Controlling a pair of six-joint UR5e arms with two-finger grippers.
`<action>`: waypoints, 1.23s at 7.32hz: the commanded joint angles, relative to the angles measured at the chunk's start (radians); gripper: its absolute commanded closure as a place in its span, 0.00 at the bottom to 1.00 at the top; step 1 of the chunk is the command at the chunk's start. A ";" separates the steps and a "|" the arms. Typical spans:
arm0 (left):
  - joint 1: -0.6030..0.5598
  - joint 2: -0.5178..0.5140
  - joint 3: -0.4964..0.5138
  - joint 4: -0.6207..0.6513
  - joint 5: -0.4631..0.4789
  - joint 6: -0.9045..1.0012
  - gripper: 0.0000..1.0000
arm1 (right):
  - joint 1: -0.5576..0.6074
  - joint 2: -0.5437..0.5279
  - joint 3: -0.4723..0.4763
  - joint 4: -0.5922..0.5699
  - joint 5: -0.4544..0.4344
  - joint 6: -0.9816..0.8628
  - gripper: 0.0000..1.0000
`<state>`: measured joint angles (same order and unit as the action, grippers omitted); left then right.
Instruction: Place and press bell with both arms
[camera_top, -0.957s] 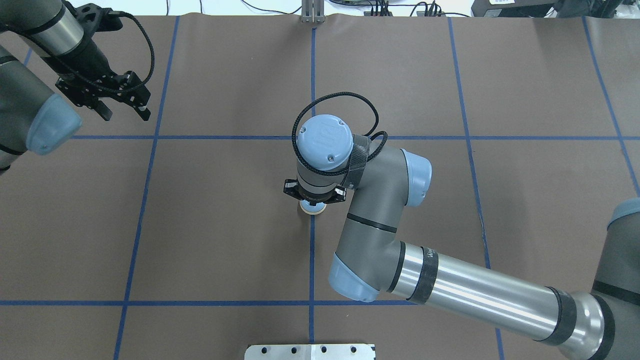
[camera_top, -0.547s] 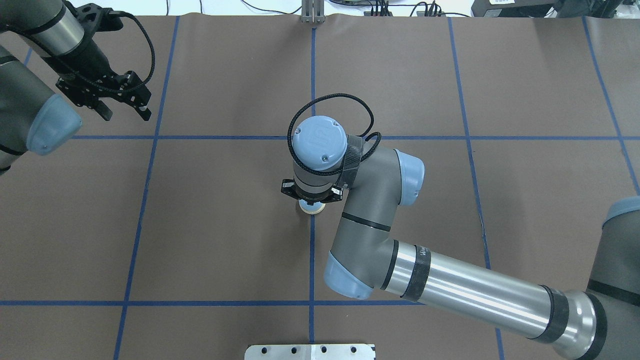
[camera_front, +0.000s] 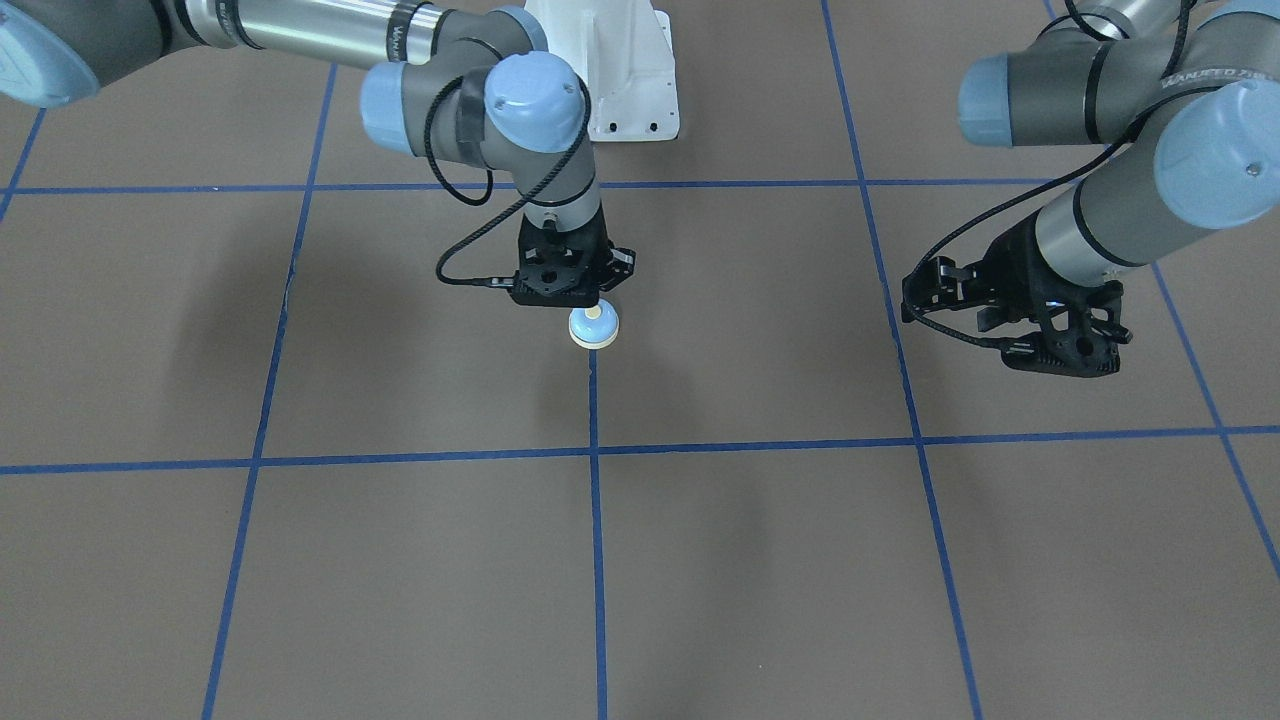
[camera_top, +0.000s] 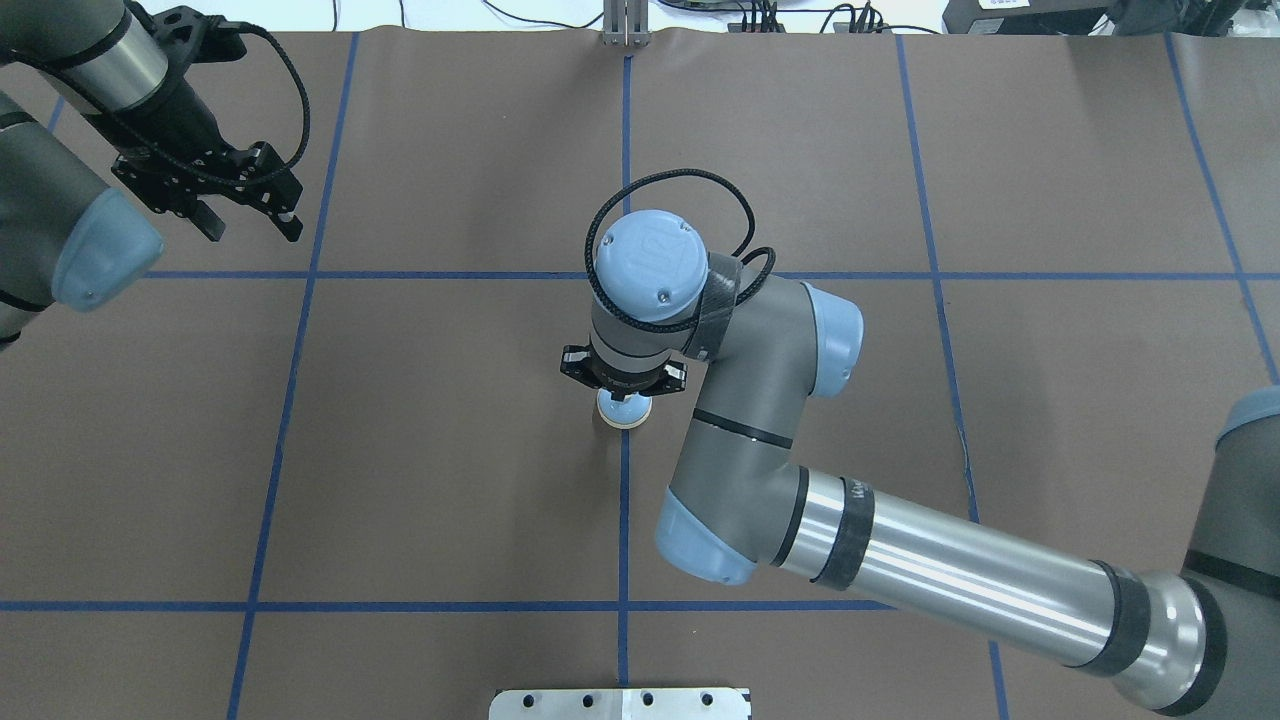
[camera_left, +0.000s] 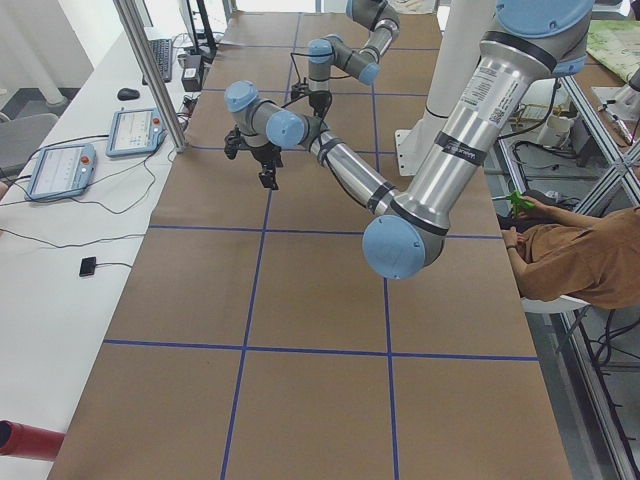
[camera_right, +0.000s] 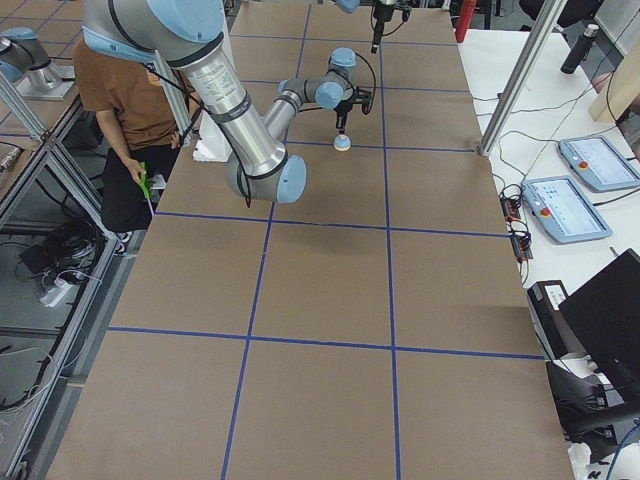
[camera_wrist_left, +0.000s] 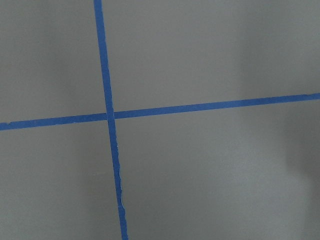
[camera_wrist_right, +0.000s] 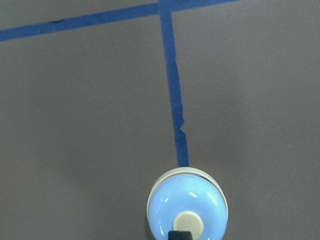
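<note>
Bell (camera_top: 623, 410) sits mid-table on the centre tape line (camera_top: 622, 500), right gripper (camera_front: 583, 303) directly above it; left gripper (camera_top: 252, 228) hangs well apart, far-left corner.

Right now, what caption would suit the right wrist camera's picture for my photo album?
The bell sits on a blue tape line, the right arm's jaws poised at its cream button.

Bell (camera_wrist_right: 186, 201) — light blue, cream-rimmed
</note>
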<state>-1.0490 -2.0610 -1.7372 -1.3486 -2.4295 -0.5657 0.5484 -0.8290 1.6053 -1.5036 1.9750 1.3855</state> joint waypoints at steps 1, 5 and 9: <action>0.000 0.025 -0.021 0.000 0.003 0.001 0.12 | 0.140 -0.186 0.184 -0.004 0.108 -0.057 1.00; -0.037 0.178 -0.134 -0.006 0.041 0.050 0.12 | 0.451 -0.589 0.332 0.005 0.241 -0.635 1.00; -0.251 0.395 -0.140 -0.009 0.069 0.500 0.01 | 0.860 -0.791 0.176 0.008 0.410 -1.307 1.00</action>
<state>-1.2171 -1.7315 -1.8832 -1.3572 -2.3742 -0.2148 1.2799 -1.5845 1.8650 -1.4969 2.3183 0.2834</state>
